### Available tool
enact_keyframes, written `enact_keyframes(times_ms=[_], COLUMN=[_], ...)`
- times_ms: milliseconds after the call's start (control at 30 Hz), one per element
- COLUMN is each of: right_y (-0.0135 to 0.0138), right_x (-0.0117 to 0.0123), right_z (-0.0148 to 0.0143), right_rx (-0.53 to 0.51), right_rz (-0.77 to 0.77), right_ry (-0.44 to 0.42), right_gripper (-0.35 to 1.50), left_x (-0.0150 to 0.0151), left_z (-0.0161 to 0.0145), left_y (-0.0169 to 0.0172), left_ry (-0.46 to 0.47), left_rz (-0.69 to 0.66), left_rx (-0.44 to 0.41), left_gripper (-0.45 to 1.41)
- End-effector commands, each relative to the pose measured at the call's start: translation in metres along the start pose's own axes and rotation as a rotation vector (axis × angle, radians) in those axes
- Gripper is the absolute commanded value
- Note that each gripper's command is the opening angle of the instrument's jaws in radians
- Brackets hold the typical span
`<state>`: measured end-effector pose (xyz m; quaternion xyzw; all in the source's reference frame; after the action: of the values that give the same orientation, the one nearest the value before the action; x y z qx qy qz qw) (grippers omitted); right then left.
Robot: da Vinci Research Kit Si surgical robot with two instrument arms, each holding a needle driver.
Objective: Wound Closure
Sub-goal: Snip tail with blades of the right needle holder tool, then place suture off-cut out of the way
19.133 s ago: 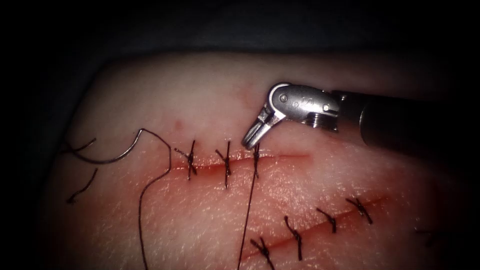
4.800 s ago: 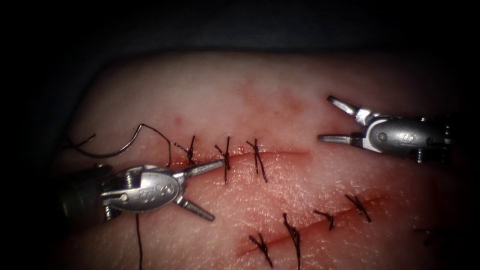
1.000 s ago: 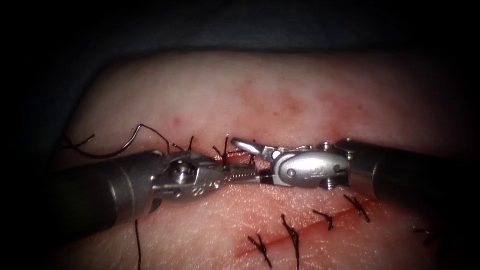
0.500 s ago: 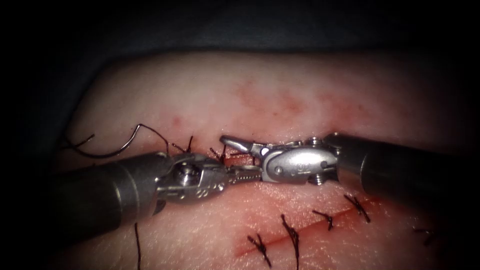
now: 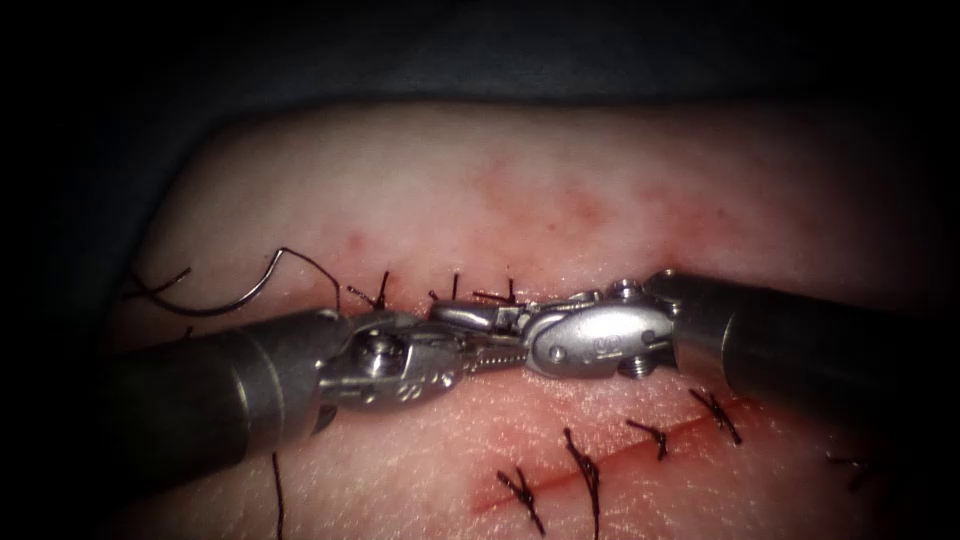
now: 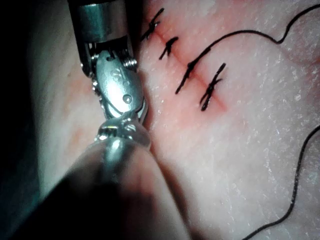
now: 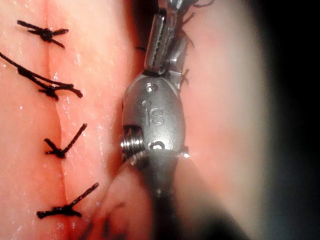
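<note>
Dark cloth lies behind the pale tissue [image 5: 560, 180], which carries two cuts; the upper cut [image 5: 400, 305] is mostly covered by my two tools, and three stitches [image 5: 455, 285] stand up just above them; the lower cut [image 5: 610, 455] runs slantwise toward the right with four knotted stitches across it and red fluid [image 5: 505, 497] along its line.

My left tool [image 5: 440, 355] comes in from the left and lies low along the upper cut; whether its tip is spread or pressed together I cannot tell, nor whether it holds anything, since the other tool overlaps it.

My right tool [image 5: 478, 330] comes in from the right and meets the left one tip to tip over the cut; its jaws stand narrowly apart, one smooth above and one toothed below; in the right wrist view the toothed face is bare, and I can make out nothing pinched between them.

The needle [image 5: 225, 308] lies flat on the tissue, well to the left of the cut's left end; neither tool holds it and it isn't in the tissue; the thread [image 5: 318, 270] leaves its upper end, drops behind the left shaft and reappears below it.
</note>
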<state>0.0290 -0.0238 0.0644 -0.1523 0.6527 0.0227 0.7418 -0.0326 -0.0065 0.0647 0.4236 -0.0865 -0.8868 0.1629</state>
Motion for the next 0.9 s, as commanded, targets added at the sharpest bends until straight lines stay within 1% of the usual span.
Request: enact_keyframes(times_ms=[33, 67, 167, 200, 267, 300, 333, 433, 533, 600, 667, 700, 733, 767, 800, 833, 867, 900], right_y=[0.0003, 0.0004, 0.0006, 0.0006, 0.0007, 0.0010, 0.0012, 0.0027, 0.0036, 0.0041, 0.0043, 0.0044, 0.0043, 0.0043, 0.0043, 0.0042, 0.0042, 0.0042], right_x=[-0.0001, -0.0001, -0.0001, -0.0001, 0.0000, 0.0000, 0.0001, 0.0001, 0.0001, 0.0001, 0.0002, 0.0002, 0.0002, 0.0002, 0.0002, 0.0002, 0.0003, 0.0004], right_z=[0.0011, 0.0009, 0.0001, -0.0008, -0.0019, -0.0033, -0.0040, -0.0068, -0.0083, -0.0091, -0.0097, -0.0098, -0.0100, -0.0100, -0.0101, -0.0101, -0.0102, -0.0102], right_rx=[-0.013, -0.035, -0.053, -0.068, -0.068, -0.062, -0.062, -0.063, -0.067, -0.081, -0.095, -0.096, -0.099, -0.099, -0.101, -0.103, -0.106, -0.105], right_rz=[-0.001, 0.007, 0.022, 0.024, 0.025, 0.029, 0.031, 0.016, 0.014, 0.008, 0.012, 0.012, 0.012, 0.012, 0.012, 0.012, 0.012, 0.013], right_ry=[0.011, 0.024, 0.044, 0.060, 0.070, 0.073, 0.067, 0.047, 0.055, 0.060, 0.046, 0.042, 0.041, 0.042, 0.043, 0.045, 0.047, 0.047], right_gripper=[0.81, 1.20, 1.38, 1.46, 1.48, 1.48, 1.48, 1.48, 1.46, 1.46, 1.46, 1.46, 1.45, 1.45, 1.45, 1.45, 1.45, 1.43], left_x=[0.0001, 0.0003, 0.0007, 0.0010, 0.0013, 0.0013, 0.0013, 0.0008, 0.0003, 0.0000, -0.0001, 0.0000, -0.0001, -0.0002, -0.0004, -0.0007, -0.0012, -0.0022], left_z=[0.0006, 0.0005, 0.0000, -0.0005, -0.0012, -0.0021, -0.0025, -0.0040, -0.0048, -0.0052, -0.0054, -0.0054, -0.0052, -0.0049, -0.0047, -0.0043, -0.0039, -0.0031], left_y=[-0.0006, -0.0003, 0.0002, 0.0008, 0.0017, 0.0028, 0.0032, 0.0051, 0.0067, 0.0077, 0.0086, 0.0091, 0.0097, 0.0103, 0.0107, 0.0112, 0.0119, 0.0128], left_ry=[0.002, 0.002, 0.007, 0.014, 0.017, 0.020, 0.021, 0.026, 0.032, 0.062, 0.089, 0.114, 0.173, 0.204, 0.214, 0.221, 0.229, 0.229], left_rz=[0.004, 0.007, 0.013, 0.019, 0.028, 0.036, 0.045, 0.006, -0.063, -0.118, -0.168, -0.217, -0.277, -0.328, -0.379, -0.436, -0.524, -0.590], left_rx=[0.003, 0.004, 0.004, 0.003, 0.005, 0.016, 0.022, 0.050, 0.067, 0.054, 0.044, 0.040, 0.045, 0.044, 0.034, 0.021, 0.000, -0.035], left_gripper=[-0.45, -0.45, -0.45, -0.45, -0.45, -0.45, -0.45, -0.45, -0.45, -0.45, -0.45, -0.45, -0.45, -0.45, -0.45, -0.25, -0.06, -0.03])
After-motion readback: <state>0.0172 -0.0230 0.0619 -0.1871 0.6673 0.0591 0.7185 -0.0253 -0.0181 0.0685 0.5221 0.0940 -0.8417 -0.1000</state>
